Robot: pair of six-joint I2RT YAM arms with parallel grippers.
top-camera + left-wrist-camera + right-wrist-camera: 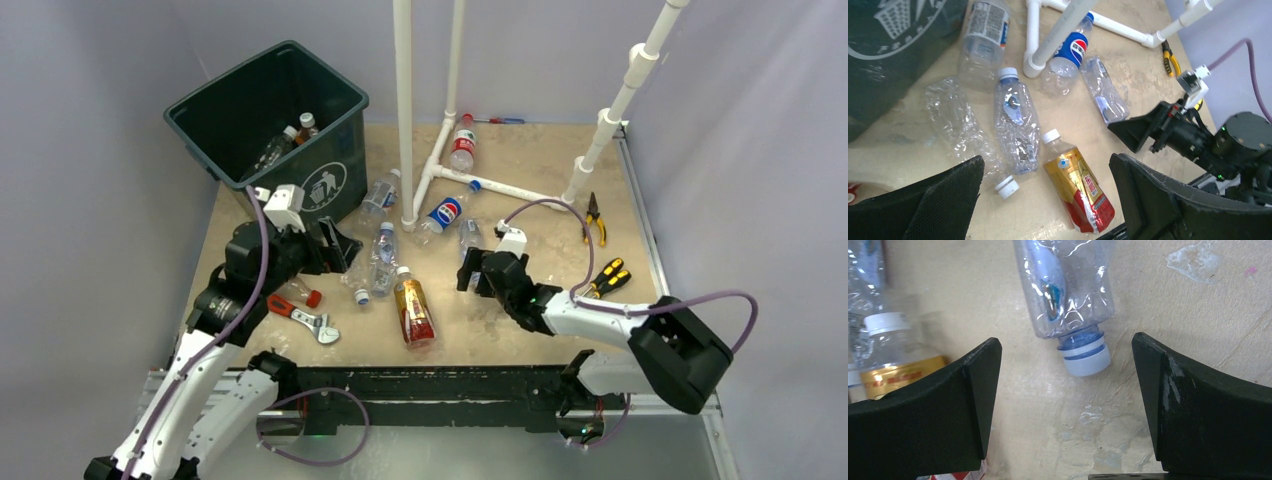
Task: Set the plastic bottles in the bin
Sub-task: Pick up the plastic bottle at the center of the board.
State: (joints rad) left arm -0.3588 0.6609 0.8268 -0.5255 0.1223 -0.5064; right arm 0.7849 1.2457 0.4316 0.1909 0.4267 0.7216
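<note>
1. Left gripper: fingers spread wide, nothing held. It hangs just right of the bin's front corner, above the loose bottles.
2. Right gripper: fingers fully parted, empty. Its wrist view alone shows the crumpled clear bottle close up, with white cap and blue neck ring, lying on the table ahead of the gap.
3. Red-handled wrench: near left, beside a small red-capped bottle.
4. Amber bottle: white cap, gold-and-red label. The left wrist view shows Chinese characters, not legible.
5. Flattened clear bottle and labelled clear bottle: side by side, both white-capped.
6. Pepsi bottle: blue label with the Pepsi globe, lying against the white pipe frame.
7. Fine-print bottle: clear, text unreadable, beside the bin wall.
8. Yellow-handled pliers: right side. Another yellow-handled tool lies nearer the front.
9. Red-labelled bottle: red cap, inside the pipe frame. Top view only.
10. Bin: dark green, white litter-person logo, far left. Two bottles inside, seen only from above.
</note>
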